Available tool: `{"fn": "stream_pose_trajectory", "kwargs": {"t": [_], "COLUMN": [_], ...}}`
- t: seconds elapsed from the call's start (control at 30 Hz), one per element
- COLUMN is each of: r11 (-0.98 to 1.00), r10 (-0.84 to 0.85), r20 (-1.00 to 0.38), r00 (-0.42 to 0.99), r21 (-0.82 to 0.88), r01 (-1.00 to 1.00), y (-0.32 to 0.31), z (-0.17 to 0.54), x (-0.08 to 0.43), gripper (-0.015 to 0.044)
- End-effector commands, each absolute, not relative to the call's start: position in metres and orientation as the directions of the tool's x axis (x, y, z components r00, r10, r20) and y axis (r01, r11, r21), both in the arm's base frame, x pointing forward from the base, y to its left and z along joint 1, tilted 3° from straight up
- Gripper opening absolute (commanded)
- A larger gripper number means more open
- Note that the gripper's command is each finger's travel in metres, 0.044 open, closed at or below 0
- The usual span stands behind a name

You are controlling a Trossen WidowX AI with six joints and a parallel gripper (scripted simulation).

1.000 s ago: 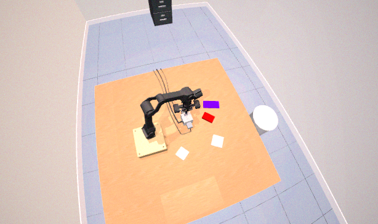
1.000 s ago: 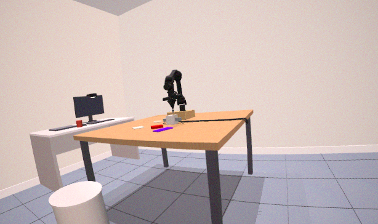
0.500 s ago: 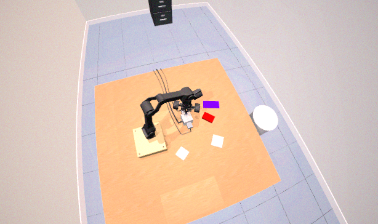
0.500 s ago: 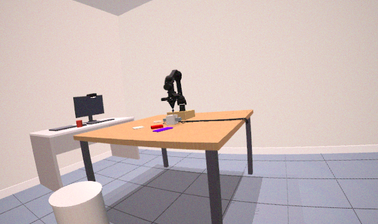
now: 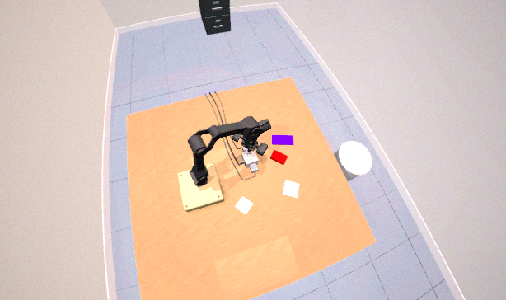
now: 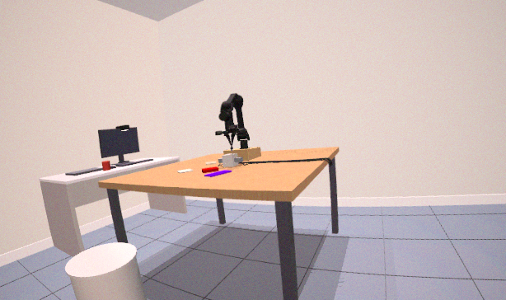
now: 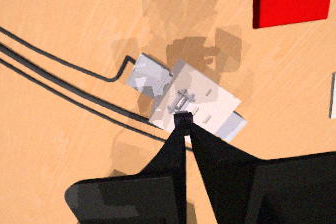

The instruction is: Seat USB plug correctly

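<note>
The pale power cube (image 5: 250, 159) (image 6: 227, 161) (image 7: 217, 106) stands on the table, turned at an angle in the wrist view. A grey metallic fitting with a slot, which looks like the socket (image 7: 181, 102), shows on its top beside the fingertips. My gripper (image 5: 248, 149) (image 6: 231, 147) (image 7: 185, 129) points down over the cube, its fingertips together. It is shut on a small dark piece, the USB plug (image 7: 183, 117), mostly hidden by the fingers. In the exterior view the tips appear slightly above the cube's top. The plug's way round cannot be made out.
Grey blocks (image 7: 149, 75) (image 6: 238, 160) sit at the cube's sides, with black cables (image 5: 222, 119) (image 7: 69, 91) running to the table edge. A red block (image 5: 278, 157) (image 6: 210, 170) (image 7: 290, 12), a purple plate (image 5: 283, 140) (image 6: 218, 173) and white tiles (image 5: 291, 189) (image 5: 244, 205) lie nearby.
</note>
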State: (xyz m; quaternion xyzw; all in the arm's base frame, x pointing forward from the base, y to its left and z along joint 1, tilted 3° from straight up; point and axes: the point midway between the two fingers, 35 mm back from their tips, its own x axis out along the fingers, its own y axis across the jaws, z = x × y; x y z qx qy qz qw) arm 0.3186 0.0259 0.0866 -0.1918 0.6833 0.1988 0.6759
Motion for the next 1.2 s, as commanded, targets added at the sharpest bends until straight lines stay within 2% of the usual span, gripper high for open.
{"fn": "stream_pose_trajectory", "kwargs": {"t": [0.0,0.6,1.17], "r11": [0.889,1.000,0.904], "r10": [0.007,0.007,0.007], "r20": [-1.000,-1.000,-1.000], "r00": [-0.013,-0.012,-0.012], "r21": [0.012,0.007,0.001], "r01": [-0.457,-0.004,0.427], "y": [0.0259,0.0259,0.0259], "z": [0.0863,0.0863,0.0863], "x": [0.3187,0.3187,0.3187], "gripper": [0.0000,0.0000,0.0000]}}
